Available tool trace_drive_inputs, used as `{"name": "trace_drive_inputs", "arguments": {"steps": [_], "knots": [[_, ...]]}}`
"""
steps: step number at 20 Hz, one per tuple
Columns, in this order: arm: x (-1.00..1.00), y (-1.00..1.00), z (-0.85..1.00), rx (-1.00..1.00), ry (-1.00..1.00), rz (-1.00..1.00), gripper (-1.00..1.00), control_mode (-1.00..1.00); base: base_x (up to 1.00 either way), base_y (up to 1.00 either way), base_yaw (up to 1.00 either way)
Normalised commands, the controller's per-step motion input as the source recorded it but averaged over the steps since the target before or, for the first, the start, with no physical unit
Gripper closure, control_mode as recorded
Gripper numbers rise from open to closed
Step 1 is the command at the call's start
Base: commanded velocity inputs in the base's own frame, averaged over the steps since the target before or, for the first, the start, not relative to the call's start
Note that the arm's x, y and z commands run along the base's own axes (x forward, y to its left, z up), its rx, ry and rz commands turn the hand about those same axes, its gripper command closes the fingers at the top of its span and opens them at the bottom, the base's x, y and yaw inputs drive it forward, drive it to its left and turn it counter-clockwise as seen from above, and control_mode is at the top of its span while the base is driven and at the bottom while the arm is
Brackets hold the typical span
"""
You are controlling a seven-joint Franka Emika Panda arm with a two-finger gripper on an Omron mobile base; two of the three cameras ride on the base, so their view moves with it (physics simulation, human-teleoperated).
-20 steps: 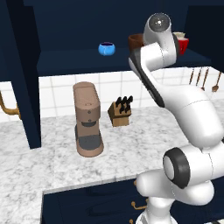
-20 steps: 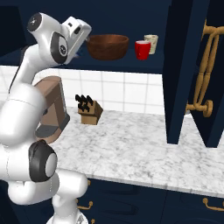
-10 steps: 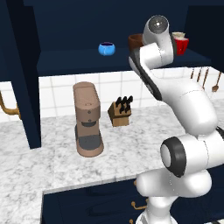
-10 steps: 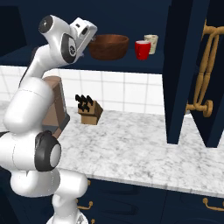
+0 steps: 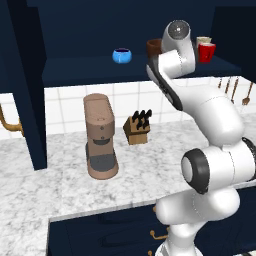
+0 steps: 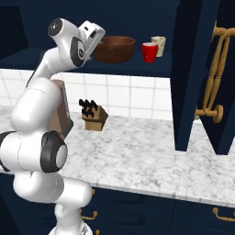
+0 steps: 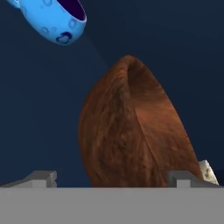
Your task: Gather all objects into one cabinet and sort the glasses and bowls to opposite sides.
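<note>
On the shelf of the navy cabinet (image 5: 75, 70) stand the small blue bowl (image 5: 121, 55), the wide brown bowl (image 6: 114, 48), the red cup (image 6: 149, 52) and, behind it, the beige cup (image 6: 159, 45). My gripper (image 6: 97, 44) is up at shelf height, just left of the brown bowl and pointing at it. In the hand view the brown bowl (image 7: 135, 131) looms close on its side, with the gripper (image 7: 113, 179) open and its fingertips (image 7: 41, 177) wide apart. The blue bowl (image 7: 54, 19) sits at the upper left there. In the left base view my arm covers most of the brown bowl (image 5: 153, 47).
A brown coffee machine (image 5: 100, 137) and a wooden knife block (image 5: 137, 129) stand on the marble counter (image 6: 151, 156) below the shelf. An open cabinet door (image 6: 188, 69) with brass handles (image 6: 215, 69) hangs at the right. Another door (image 5: 22, 90) hangs at the left.
My hand has moved a little to the right along the shelf, closer to the brown bowl. The vessels have not moved.
</note>
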Motion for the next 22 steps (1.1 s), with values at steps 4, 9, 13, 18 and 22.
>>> {"name": "trace_drive_inputs", "arguments": {"steps": [4, 9, 13, 18, 22], "knots": [[0.28, -0.03, -0.13, 0.00, 0.00, 0.00, -1.00, -1.00, 0.00, 0.00, 0.00], [0.26, -0.08, -0.02, 0.00, 0.00, 0.00, -1.00, -1.00, 0.00, 0.00, 0.00], [0.15, -0.05, -0.10, 0.00, 0.00, 0.00, -1.00, -1.00, 0.00, 0.00, 0.00], [0.04, 0.00, -0.15, 0.00, 0.00, 0.00, 1.00, -1.00, 0.00, 0.00, 0.00], [0.01, 0.00, -0.04, 0.00, 0.00, 0.00, 1.00, -1.00, 0.00, 0.00, 0.00]]}}
